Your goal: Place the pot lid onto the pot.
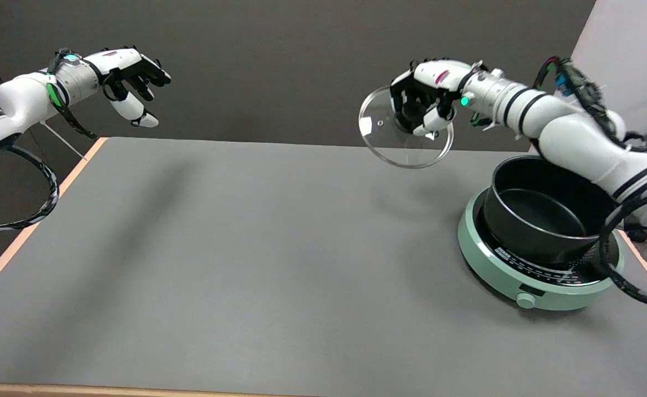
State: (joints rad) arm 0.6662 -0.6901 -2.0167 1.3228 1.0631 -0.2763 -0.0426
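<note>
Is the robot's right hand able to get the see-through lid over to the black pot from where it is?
Probably yes. The right hand holds the glass lid up in the air, tilted, left of the pot. The pot is open on its green cooker, and nothing stands between them.

Green round cooker (527, 281) at right on grey table (246, 264).

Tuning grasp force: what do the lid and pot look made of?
Pot lid: clear glass, by the look; the wall and table show through it. Its knob is hidden in the right hand.
Pot: probably metal with a black matte coating; dull sheen, bare metal visible only at the thin rim.
</note>
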